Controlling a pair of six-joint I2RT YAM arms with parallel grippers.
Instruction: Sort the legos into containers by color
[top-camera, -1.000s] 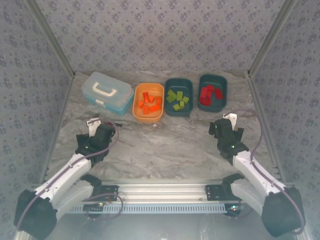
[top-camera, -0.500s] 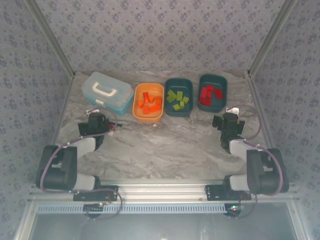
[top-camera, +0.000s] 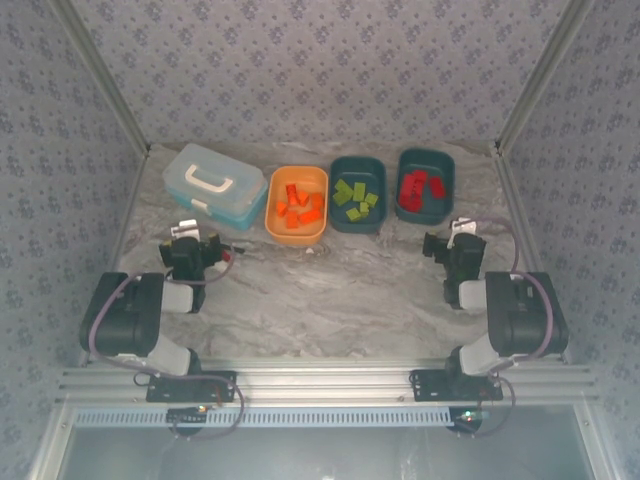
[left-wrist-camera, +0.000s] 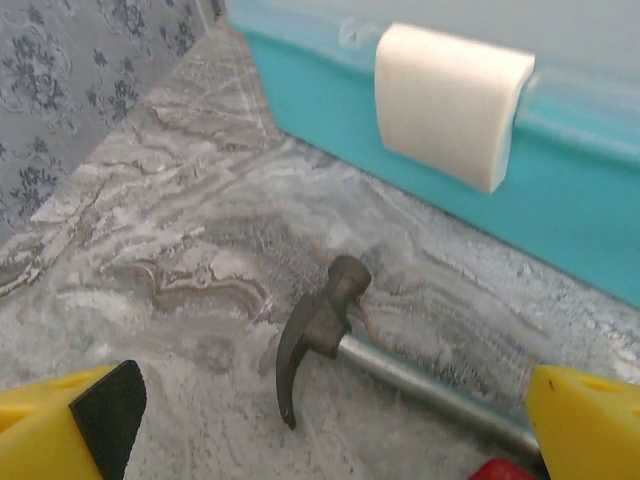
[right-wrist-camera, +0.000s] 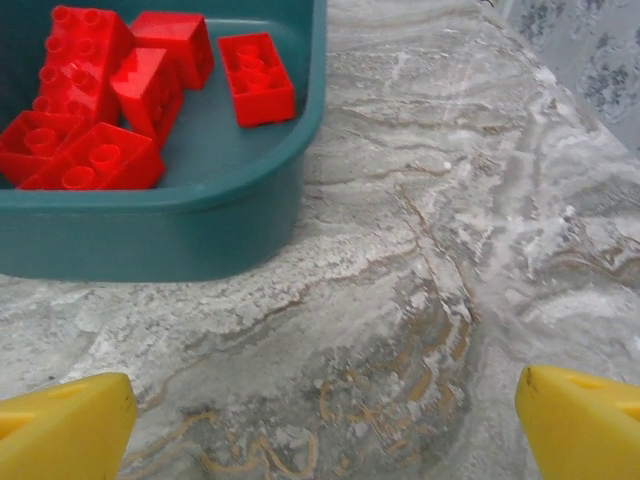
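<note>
Three containers stand in a row at the back. The orange bin (top-camera: 297, 228) holds orange legos (top-camera: 298, 207). In the middle teal bin (top-camera: 357, 223) lie lime green legos (top-camera: 356, 197), and in the right teal bin (top-camera: 424, 214) red legos (top-camera: 417, 188). My left gripper (top-camera: 188, 240) is open near the table, pointing at the blue case, with nothing between its yellow fingertips (left-wrist-camera: 65, 430). My right gripper (top-camera: 460, 237) is open too, low in front of the right teal bin (right-wrist-camera: 170, 235) of red legos (right-wrist-camera: 95, 160); bare table lies between its fingertips (right-wrist-camera: 70, 425).
A light blue lidded case (top-camera: 213, 185) with a white latch (left-wrist-camera: 450, 100) stands at the back left. A small toy hammer (left-wrist-camera: 320, 330) with a metal shaft and red grip lies on the table before it, right in front of my left gripper. Patterned walls close in three sides.
Both arms have swung forward from their bases. The grippers shifted and came down closer to the table and stayed open. The legos and bins have not moved.
</note>
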